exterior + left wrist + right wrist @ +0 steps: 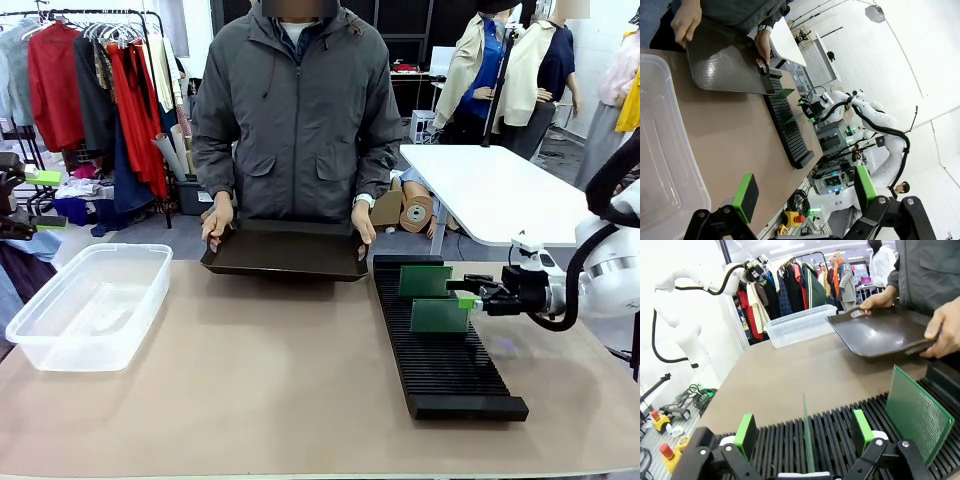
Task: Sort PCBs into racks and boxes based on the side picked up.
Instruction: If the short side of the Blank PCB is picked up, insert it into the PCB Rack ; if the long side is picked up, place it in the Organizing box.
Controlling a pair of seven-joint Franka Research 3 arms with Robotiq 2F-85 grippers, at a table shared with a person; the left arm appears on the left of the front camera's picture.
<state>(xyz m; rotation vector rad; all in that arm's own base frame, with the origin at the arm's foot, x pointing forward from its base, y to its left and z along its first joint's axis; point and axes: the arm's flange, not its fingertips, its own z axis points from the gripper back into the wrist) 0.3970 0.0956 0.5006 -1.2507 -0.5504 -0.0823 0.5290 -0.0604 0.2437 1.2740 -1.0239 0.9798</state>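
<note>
PCBs stand on edge in the slotted black rack (440, 345): one (425, 281) near its far end, another (439, 315) just in front of it, between the right gripper's (466, 299) green-padded fingers (745, 434). In the right wrist view those fingers stand wide apart on either side of that thin board (807, 440), with a gap on both sides, so they grip nothing; the farther board (918, 415) leans in the slots off to one side. The left gripper (802, 192) hangs above the edge of the brown surface (250, 380) with its fingers (746, 190) spread and empty. A clear plastic tub (90, 305) sits at the robot's left. At the far side a person's two hands (217, 222) hold a shallow black tray (285, 252) by its ends, its near edge tilted up off the surface, just beside the rack's far end.
</note>
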